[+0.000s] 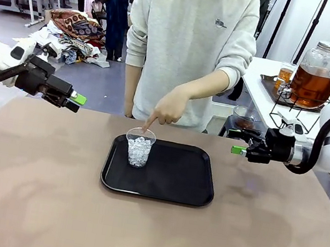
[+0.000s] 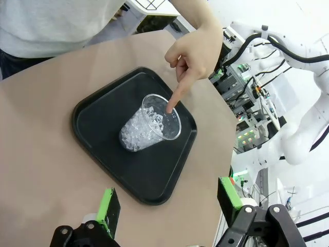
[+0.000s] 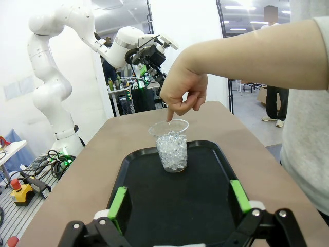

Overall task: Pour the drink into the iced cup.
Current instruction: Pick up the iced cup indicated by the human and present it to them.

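Front view, with clock directions taken from the black tray [image 1: 169,191] on the brown table [image 1: 27,189]. The iced cup [image 1: 139,147], a clear plastic cup filled with ice, stood upright on the tray's ten o'clock corner. A person's hand [image 1: 167,107] reached over from twelve o'clock, its index finger pointing down at the cup's rim. The left gripper [image 1: 74,103] hung above the table at ten o'clock, its jaws spread wide and holding nothing. The right gripper [image 1: 238,142] hung at two o'clock, likewise wide and empty. The drink [image 1: 314,84], an amber-brown liquid, sat in a large lidded glass jar [image 1: 326,55] on a wire stand at two o'clock, on a side table beyond the right arm, well apart from the cup.
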Robot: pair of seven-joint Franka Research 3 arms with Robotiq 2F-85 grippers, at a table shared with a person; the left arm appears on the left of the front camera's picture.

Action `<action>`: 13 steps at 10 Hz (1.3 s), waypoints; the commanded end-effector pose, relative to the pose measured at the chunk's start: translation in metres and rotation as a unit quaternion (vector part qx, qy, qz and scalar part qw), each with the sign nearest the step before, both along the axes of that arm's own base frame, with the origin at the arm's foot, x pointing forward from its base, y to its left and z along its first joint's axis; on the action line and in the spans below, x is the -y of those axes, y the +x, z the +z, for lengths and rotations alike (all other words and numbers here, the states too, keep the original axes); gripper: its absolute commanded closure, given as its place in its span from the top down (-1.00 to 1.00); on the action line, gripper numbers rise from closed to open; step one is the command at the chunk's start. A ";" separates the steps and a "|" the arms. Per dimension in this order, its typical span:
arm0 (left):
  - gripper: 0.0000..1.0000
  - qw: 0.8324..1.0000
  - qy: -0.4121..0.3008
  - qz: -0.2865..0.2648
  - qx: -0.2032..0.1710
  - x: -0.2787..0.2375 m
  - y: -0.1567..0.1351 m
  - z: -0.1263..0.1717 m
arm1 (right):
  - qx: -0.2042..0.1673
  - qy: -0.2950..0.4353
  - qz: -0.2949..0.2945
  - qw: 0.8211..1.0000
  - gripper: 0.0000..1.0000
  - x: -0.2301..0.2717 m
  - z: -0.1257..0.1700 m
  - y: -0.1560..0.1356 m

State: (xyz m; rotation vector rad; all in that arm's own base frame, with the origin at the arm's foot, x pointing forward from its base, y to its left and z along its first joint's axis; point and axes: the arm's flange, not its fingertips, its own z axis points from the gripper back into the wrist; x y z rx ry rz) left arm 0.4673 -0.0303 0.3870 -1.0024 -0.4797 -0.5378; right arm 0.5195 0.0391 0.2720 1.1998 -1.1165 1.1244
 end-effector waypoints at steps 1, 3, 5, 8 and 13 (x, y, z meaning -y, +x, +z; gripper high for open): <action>1.00 0.998 -0.005 -0.017 0.058 0.005 0.004 -0.003 | 0.001 -0.001 0.000 1.000 1.00 0.000 0.002 0.001; 1.00 0.985 -0.002 -0.045 0.168 0.015 0.013 -0.012 | 0.001 -0.001 0.000 1.000 1.00 0.000 0.002 0.001; 1.00 0.961 0.001 -0.081 0.263 0.023 0.018 -0.022 | 0.001 -0.001 0.000 1.000 1.00 0.000 0.002 0.001; 1.00 0.944 0.014 -0.077 0.320 0.034 0.027 -0.041 | 0.001 -0.001 0.000 1.000 1.00 0.000 0.002 0.001; 1.00 0.947 0.013 -0.103 0.305 0.035 0.023 -0.050 | 0.001 -0.001 0.000 1.000 1.00 0.000 0.002 0.001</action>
